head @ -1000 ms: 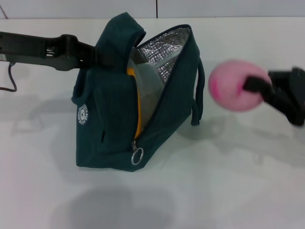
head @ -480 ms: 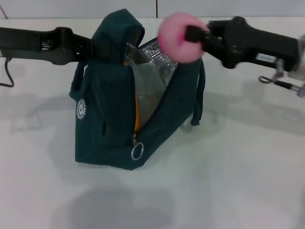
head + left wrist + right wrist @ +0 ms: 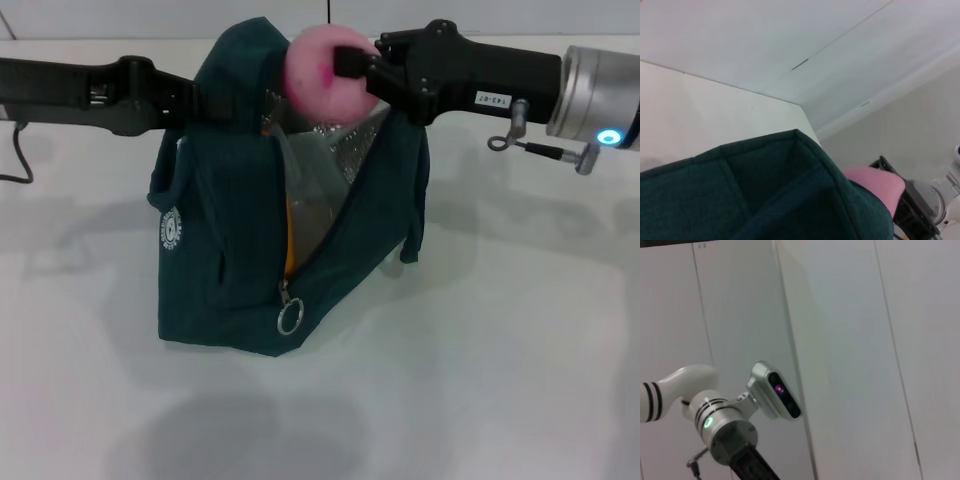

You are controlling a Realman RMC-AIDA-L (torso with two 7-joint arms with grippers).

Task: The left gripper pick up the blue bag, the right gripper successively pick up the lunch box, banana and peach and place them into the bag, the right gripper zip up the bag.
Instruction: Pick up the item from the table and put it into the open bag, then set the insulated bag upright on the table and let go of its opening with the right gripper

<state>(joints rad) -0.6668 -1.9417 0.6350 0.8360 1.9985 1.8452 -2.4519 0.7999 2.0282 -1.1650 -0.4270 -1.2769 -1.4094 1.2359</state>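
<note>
- Head view: the left gripper (image 3: 205,103) is clamped on the top edge of the blue bag (image 3: 230,250), holding it upright and open on the white table (image 3: 480,380). The right gripper (image 3: 352,68) is closed around the pink peach (image 3: 322,70), which hangs right over the bag's open mouth. One clear lunch box (image 3: 310,190) sits inside, with a strip of yellow beside it that I take for the banana (image 3: 290,235). So two items look packed, the peach is not yet dropped in, and the zip with its ring pull (image 3: 288,319) is open.
- Count here: one bag, one peach, one lunch box, one banana as far as I can tell, two grippers.
- Left wrist view: one fold of bag fabric up close, and one peach (image 3: 875,185) peeking over its rim, with the right gripper dark behind it.
- Right wrist view: only wall panels and the left arm (image 3: 715,415) farther off; none of the task's things appear.
</note>
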